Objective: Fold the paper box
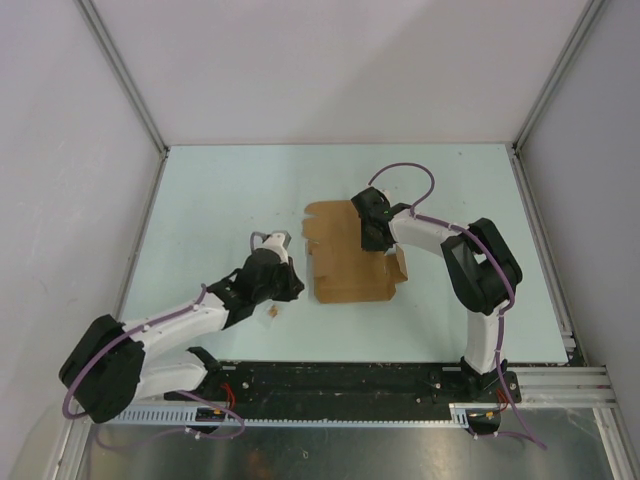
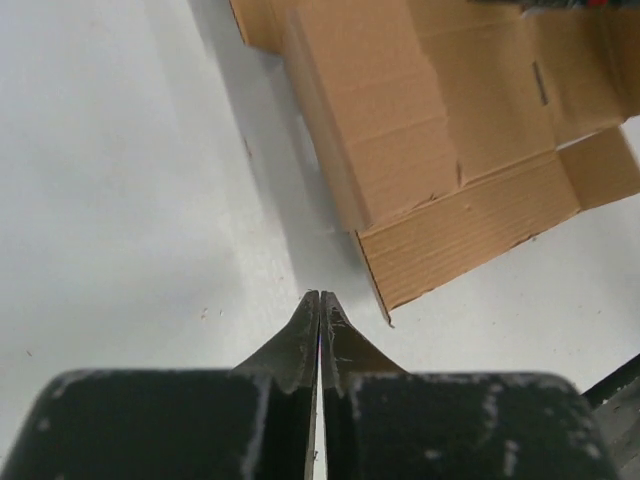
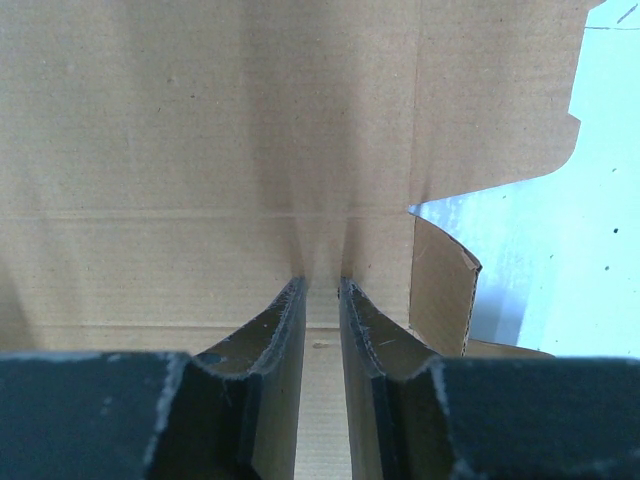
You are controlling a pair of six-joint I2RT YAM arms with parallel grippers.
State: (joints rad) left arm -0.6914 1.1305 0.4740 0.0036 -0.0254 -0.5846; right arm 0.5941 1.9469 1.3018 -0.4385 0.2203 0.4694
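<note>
Paper box point(image 1: 340, 272) lies partly unfolded near the middle of the pale table point(image 1: 220, 190), and we take it as our reference for every position below. We record plain brown cardboard, most panels flat, with one side flap point(image 3: 440, 290) standing up along its right edge. In the left wrist view the paper box point(image 2: 440, 130) shows creased panels and a raised wall along the side facing the camera.

Left arm point(image 1: 170, 325) reaches in from the near left and ends just short of the box's left edge. Right arm point(image 1: 480, 270) bends in from the right and ends over the box's far right part.

Right gripper point(image 1: 370, 225) sits above the cardboard. In its own view the right gripper point(image 3: 322, 285) has its jaws a narrow gap apart, nothing clamped, with the paper box point(image 3: 200, 120) filling the frame. We cannot tell whether the tips touch the panel.

Left gripper point(image 1: 271, 238) is left of the box, apart from it. Its own view shows the left gripper point(image 2: 320, 298) pressed together, empty, over bare table.

A tiny brown scrap point(image 1: 272, 312) lies left of the box's near left corner.
</note>
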